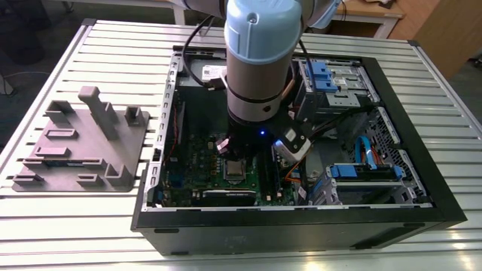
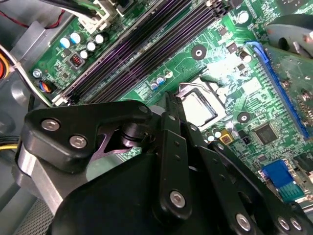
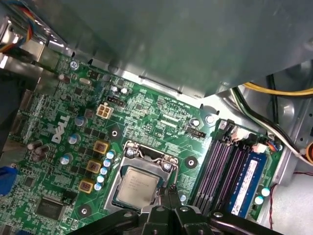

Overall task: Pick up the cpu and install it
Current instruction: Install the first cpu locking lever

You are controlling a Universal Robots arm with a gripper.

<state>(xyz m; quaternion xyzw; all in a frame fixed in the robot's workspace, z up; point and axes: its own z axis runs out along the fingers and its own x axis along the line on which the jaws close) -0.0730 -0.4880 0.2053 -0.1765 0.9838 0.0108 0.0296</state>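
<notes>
Gripper [image 3: 169, 189] looks pinched shut with nothing in it, tips parked right at the edge of the cpu [image 3: 139, 183], which is sitting flat in the socket [image 3: 146, 152], on the side of the tips away from the memory slots [image 3: 222, 166].

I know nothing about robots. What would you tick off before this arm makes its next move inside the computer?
1. Cpu lying flat inside the socket frame: ok.
2. Pincer shut with nothing in it: ok.
3. Pincer clear of the cpu: cannot tell; it hangs right at the chip's edge.
4. Socket frame latched down: cannot tell.
5. Memory slots apart from the pincer: ok.
6. Arm clear of the computer case walls in the exterior view: ok.
</notes>
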